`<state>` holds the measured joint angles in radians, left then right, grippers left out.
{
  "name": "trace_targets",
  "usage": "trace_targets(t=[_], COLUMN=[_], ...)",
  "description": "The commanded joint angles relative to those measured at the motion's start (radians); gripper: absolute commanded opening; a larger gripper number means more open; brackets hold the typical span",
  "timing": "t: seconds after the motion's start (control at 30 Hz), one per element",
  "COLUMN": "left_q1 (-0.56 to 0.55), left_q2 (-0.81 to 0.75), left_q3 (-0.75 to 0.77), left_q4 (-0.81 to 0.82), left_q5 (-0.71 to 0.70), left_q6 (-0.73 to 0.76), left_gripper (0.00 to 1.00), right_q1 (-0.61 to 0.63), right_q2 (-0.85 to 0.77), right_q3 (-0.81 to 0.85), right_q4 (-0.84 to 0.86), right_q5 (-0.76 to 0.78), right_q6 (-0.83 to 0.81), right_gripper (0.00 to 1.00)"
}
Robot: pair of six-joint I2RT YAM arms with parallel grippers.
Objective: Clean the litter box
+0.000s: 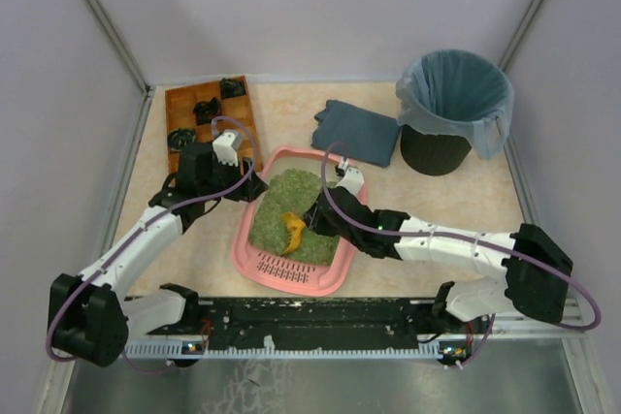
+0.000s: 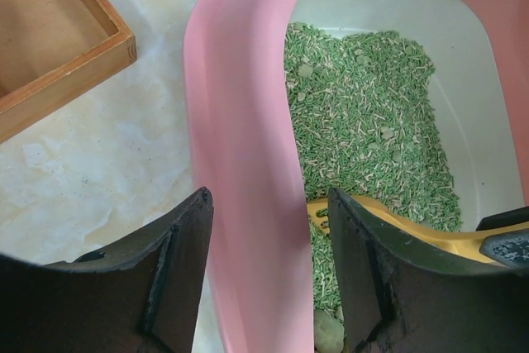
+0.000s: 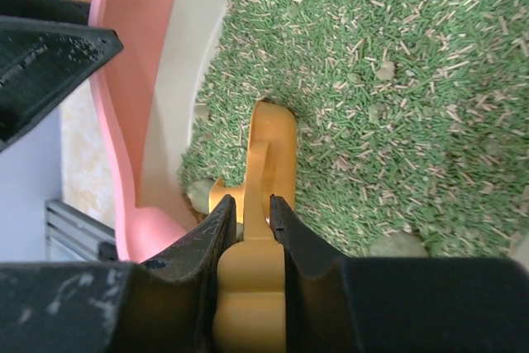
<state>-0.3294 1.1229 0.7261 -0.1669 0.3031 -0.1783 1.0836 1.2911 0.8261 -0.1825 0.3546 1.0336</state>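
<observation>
Right now, your box (image 1: 286, 271) sits on the tabletop (image 1: 209, 259) between the two arms, close to the front edge. Its slotted end points toward the bases, and green litter (image 1: 291, 196) fills the far part. Your left tool (image 1: 250, 184) is at the box's left rim. In the wrist view its jaws stand wide, one finger (image 2: 178, 245) outside the pink wall and the other inside, with the rim running between them; you cannot tell from these views whether they press on it. Your right tool (image 3: 250, 204) reaches in from the right and is closed tight on the handle of an orange scoop (image 3: 271, 142), whose far end meets the litter close to the left wall. A few pale lumps (image 3: 398, 244) lie among the granules. Beyond the box, a wooden tray (image 1: 184, 104) holding dark items sits far left, a grey cloth (image 1: 357, 131) lies near the box's far right corner, and a black bin (image 1: 437, 152) with a blue-grey bag stands far right.
</observation>
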Motion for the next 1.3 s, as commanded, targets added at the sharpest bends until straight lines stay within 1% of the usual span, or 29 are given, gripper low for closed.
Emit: trace_targets(t=[0.0,0.13,0.33,0.47,0.57,0.8,1.03,1.17,1.27], left_q1=[0.006,0.007,0.006,0.007,0.006,0.006,0.006,0.006,0.006], left_q2=[0.007,0.008,0.0,0.001,0.005,0.008,0.009,0.009,0.011], left_q3=[0.04,0.04,0.035,0.037,0.039,0.041,0.043,0.044,0.043], left_q4=[-0.008,-0.009,-0.008,-0.008,-0.011,-0.011,-0.013,-0.013,-0.011], left_q5=[0.021,0.031,0.036,0.038,0.038,0.039,0.037,0.036,0.037], left_q6=[0.014,0.019,0.023,0.022,0.023,0.025,0.026,0.026,0.025], left_gripper=[0.63,0.63,0.63,0.63,0.63,0.63,0.63,0.63,0.63], right_q1=[0.006,0.006,0.006,-0.008,-0.036,-0.109,-0.13,-0.137,-0.142], right_q2=[0.034,0.072,0.12,0.107,0.063,-0.082,-0.216,-0.289,-0.327], right_q3=[-0.085,-0.116,-0.12,-0.135,-0.16,-0.2,-0.236,-0.229,-0.203], right_q4=[0.195,0.304,0.369,0.414,0.43,0.375,0.3,0.241,0.189], right_q5=[-0.005,-0.029,-0.037,-0.038,-0.028,0.002,0.051,0.109,0.147], right_q6=[0.136,0.188,0.212,0.213,0.221,0.211,0.193,0.133,0.056], right_gripper=[0.0,0.0,0.0,0.0,0.0,0.0,0.0,0.0,0.0])
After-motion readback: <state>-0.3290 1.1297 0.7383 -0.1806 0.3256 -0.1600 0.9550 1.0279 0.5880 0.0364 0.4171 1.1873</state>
